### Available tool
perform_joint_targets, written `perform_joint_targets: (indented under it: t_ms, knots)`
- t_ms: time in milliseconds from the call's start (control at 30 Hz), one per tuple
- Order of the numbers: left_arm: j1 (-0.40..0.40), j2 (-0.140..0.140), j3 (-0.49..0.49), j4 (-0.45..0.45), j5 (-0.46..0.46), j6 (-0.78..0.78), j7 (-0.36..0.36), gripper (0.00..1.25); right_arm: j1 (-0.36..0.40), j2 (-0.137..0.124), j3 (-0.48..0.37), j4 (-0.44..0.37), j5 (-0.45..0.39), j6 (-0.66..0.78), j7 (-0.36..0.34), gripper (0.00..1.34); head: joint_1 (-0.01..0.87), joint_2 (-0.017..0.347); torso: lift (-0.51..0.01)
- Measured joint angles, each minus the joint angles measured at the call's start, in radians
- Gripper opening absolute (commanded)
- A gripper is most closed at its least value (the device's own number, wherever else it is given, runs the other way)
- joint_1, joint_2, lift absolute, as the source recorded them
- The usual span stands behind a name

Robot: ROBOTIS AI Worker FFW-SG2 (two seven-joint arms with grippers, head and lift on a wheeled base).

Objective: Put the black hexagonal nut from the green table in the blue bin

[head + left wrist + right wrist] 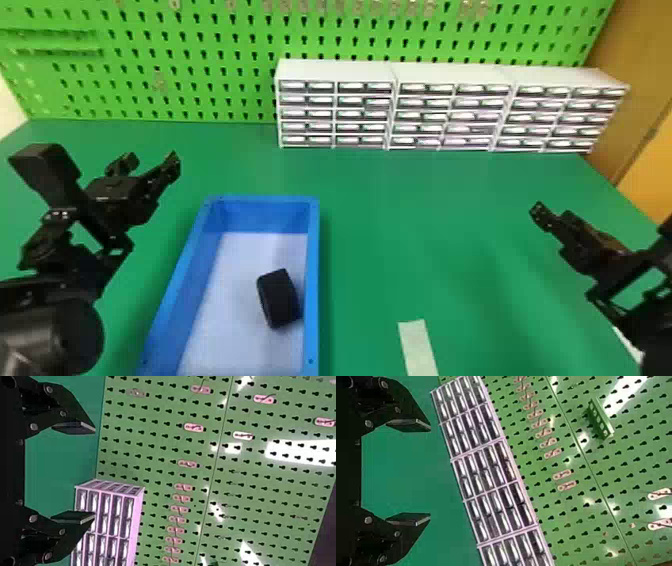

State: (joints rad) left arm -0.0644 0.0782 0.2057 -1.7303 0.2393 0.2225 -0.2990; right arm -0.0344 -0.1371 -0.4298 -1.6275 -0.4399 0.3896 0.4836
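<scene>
Found the black nut (278, 299) inside the blue bin (313, 250), on the pale floor (232, 300), just beside the right wall and roughly lengthwise to it. Lay nearer the left gripper (152, 159), back toward the robot and rightward from those fingertips, well apart from them. Saw that gripper spread and pinching nothing, likewise the right gripper (430, 472), off to the bin's right over the green table (390, 225). Seemed to need no fresh grasp, just a clear retreat of both arms
</scene>
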Motion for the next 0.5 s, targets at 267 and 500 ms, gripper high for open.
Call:
perform_joint_targets:
  t_ms: [267,500]
  knots:
    - [0.0,0.0,0.003,-0.001,0.0,-0.003,0.0,0.76,-0.003,0.0,-0.004,0.0,-0.001,0.0,0.001,0.87,0.691,0.009,-0.097]
    - [-0.001,0.0,0.006,-0.001,0.0,-0.007,0.0,0.76,-0.009,-0.001,-0.002,0.0,-0.003,0.0,0.001,0.87,0.691,0.009,-0.097]
